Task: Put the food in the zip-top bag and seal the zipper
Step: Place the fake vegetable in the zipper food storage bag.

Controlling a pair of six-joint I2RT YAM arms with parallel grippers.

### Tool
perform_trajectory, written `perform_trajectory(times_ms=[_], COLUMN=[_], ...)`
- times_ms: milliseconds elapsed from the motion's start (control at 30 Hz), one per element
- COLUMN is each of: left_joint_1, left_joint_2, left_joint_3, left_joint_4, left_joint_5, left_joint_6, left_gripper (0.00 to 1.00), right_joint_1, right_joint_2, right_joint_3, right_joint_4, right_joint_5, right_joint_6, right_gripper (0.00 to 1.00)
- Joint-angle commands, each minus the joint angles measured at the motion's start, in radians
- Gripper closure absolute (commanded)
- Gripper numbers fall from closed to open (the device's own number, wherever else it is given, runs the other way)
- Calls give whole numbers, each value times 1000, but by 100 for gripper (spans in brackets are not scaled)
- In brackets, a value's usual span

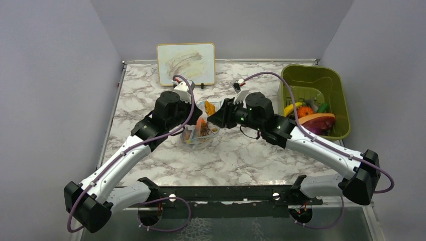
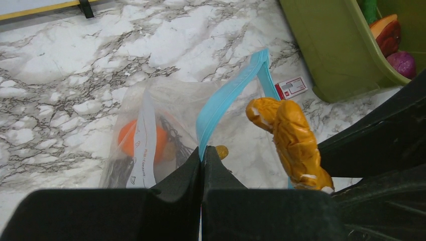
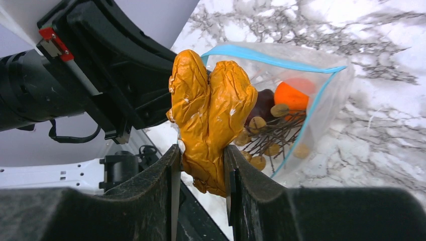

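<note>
Orange-yellow plastic sits in my right gripper (image 3: 201, 150), jaws clamped on this piece of food (image 3: 211, 108) at the mouth of the zip-top bag (image 3: 326, 100); my left gripper (image 2: 202, 156) has its jaws pinched together on the bag's light-blue zipper (image 2: 228, 95), holding that mouth open. A round orange piece (image 3: 293, 95) lies inside the bag. If the strip slips from my left pinch, the mouth could sag shut and the piece land outside the bag.

The marble-patterned table (image 1: 236, 155) carries the zip-top bag (image 2: 171, 98) at centre and an olive-green bin (image 1: 311, 75) at right. A red-and-white card (image 2: 292, 87) lies beside the bin.
</note>
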Motion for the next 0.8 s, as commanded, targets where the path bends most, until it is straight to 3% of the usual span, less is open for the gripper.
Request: perform_trajectory(times_ms=[0,267,767], left_joint_1=[0,0,0], left_joint_2=[-7,-36,-49], left_joint_3=[37,18,-1], left_joint_4=[12,33,35], left_joint_5=[22,42,32], left_joint_6=[-24,-28,-1], left_gripper=[100,100,100], right_joint_1=[14,16,16], right_joint_2=[37,88,94], right_joint_3=[-12,-5,50], right_joint_4=[56,45,-33], right_joint_5=[6,70,77], right_joint_6=[55,55,37], right_gripper=[84,77,47])
